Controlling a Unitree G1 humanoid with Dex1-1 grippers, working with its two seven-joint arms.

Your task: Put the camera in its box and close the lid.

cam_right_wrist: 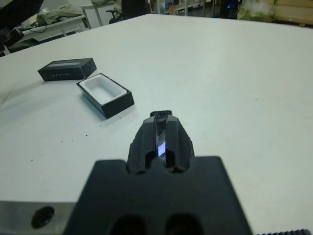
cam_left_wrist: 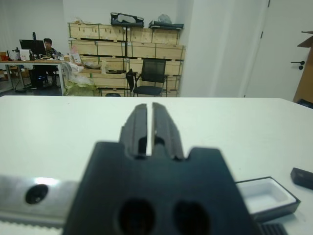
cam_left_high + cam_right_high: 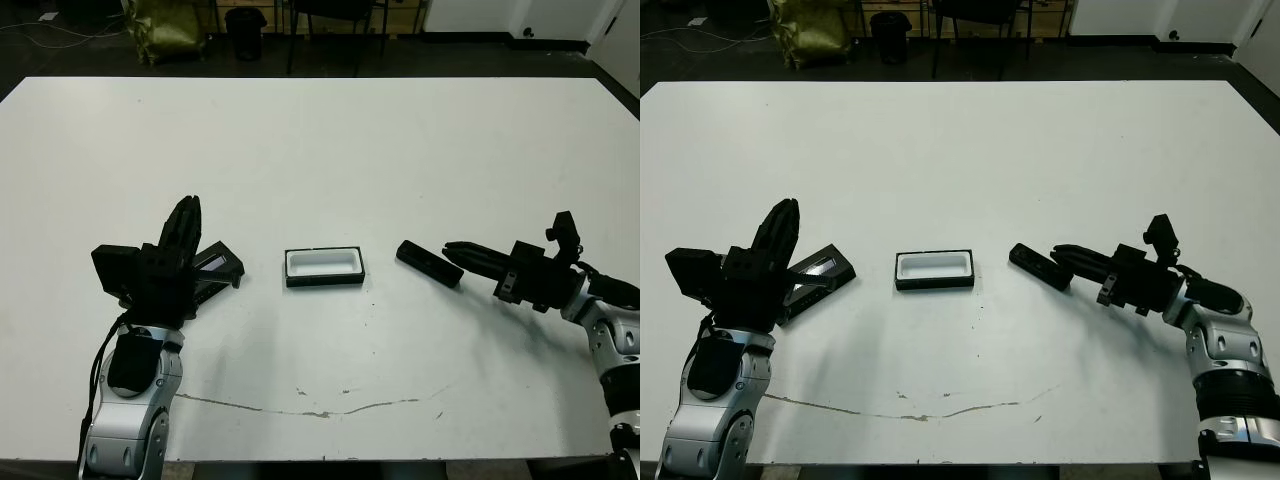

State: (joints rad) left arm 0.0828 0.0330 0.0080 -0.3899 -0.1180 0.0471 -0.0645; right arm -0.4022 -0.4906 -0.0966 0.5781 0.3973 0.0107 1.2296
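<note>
White bench carries the box at its middle, open, its white lining showing. Left arm rises from the near edge, forearm upright; its gripper points away, its 2 fingers pressed nearly together on nothing, just above the lid. Right arm reaches in low from the right; its gripper is shut on nothing, its fingertips just right of the camera, which lies right of the box.

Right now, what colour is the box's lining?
White, inside a black outer wall. The box shows it best in the right wrist view.
</note>
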